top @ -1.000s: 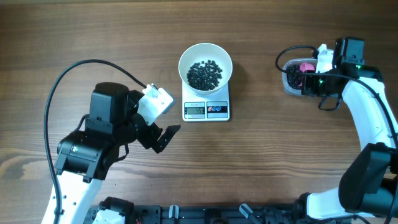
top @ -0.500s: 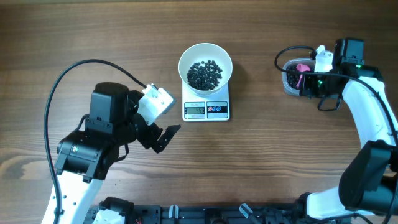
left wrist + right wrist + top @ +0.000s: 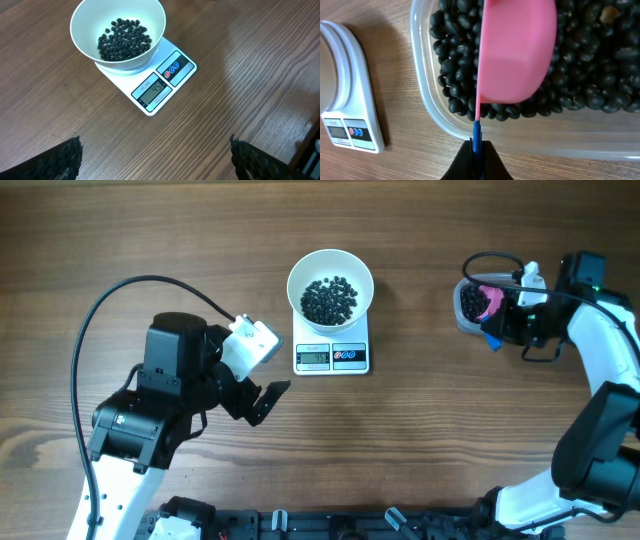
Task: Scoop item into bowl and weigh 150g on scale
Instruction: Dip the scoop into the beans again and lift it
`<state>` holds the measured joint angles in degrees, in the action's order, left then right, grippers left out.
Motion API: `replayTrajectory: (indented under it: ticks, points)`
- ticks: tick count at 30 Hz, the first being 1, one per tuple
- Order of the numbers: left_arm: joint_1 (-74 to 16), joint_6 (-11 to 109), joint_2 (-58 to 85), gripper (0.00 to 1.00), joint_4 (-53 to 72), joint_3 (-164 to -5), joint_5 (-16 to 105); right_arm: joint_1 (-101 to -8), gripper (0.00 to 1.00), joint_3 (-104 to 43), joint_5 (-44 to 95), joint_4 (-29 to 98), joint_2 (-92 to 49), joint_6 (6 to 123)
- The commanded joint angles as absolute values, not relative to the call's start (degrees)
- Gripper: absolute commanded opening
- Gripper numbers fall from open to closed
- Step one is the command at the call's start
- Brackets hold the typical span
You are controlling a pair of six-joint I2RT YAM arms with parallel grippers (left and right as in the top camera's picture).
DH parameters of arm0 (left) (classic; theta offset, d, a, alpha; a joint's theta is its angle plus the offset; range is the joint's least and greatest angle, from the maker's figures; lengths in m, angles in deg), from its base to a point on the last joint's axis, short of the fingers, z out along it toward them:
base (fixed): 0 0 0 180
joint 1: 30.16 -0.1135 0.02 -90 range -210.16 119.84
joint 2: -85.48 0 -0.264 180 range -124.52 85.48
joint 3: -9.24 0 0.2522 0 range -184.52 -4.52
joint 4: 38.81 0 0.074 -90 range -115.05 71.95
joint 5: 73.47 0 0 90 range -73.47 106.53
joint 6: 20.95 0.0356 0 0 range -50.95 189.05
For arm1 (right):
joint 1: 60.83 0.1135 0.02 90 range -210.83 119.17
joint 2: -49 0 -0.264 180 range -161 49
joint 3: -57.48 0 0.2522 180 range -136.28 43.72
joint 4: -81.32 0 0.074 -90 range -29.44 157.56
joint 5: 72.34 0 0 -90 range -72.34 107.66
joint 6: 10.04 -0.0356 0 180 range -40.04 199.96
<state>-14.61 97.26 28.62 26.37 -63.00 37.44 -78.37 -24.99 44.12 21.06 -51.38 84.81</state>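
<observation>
- Wooden tabletop [image 3: 450,440]: some black beans [image 3: 329,299] already lie in the white bowl [image 3: 330,262] on the scale [image 3: 331,358].
- More wait in the clear tub [image 3: 420,75]; further scooping seems needed.
- Right claw [image 3: 477,150] clamps the pink scoop [image 3: 517,50] over the tub; left claw [image 3: 155,160] stands apart, empty.

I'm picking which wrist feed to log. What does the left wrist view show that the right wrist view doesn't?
Only left wrist: beans inside the white bowl, plus the open left end effector. Only right wrist: the pink scoop at the clear tub of beans, its blue handle pinched by the shut right end effector. Both: the scale and wooden table.
</observation>
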Motion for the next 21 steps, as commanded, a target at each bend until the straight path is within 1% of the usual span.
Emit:
replayTrajectory:
  ticks: [1, 5, 8, 10, 21]
  points:
    - [-15.0, 96.9, 28.5, 1.00, 26.3, -64.3, 37.9, -81.2, 0.04, -24.4, 50.0, 20.1, -53.6, 85.9]
    - [-15.0, 96.9, 28.5, 1.00, 26.3, -64.3, 37.9, -84.9, 0.04, -24.4, 56.4, 19.0, -53.6, 87.6]
    - [-15.0, 96.9, 28.5, 1.00, 26.3, -64.3, 37.9, -86.9, 0.04, -24.4, 56.4, 17.9, -53.6, 88.1]
    - [-15.0, 96.9, 28.5, 1.00, 26.3, -64.3, 37.9, -88.2, 0.04, -24.4, 59.2, 16.9, -53.6, 90.3]
    - [-15.0, 96.9, 28.5, 1.00, 26.3, -64.3, 37.9, -90.8, 0.04, -24.4, 67.1, 15.8, -53.6, 92.0]
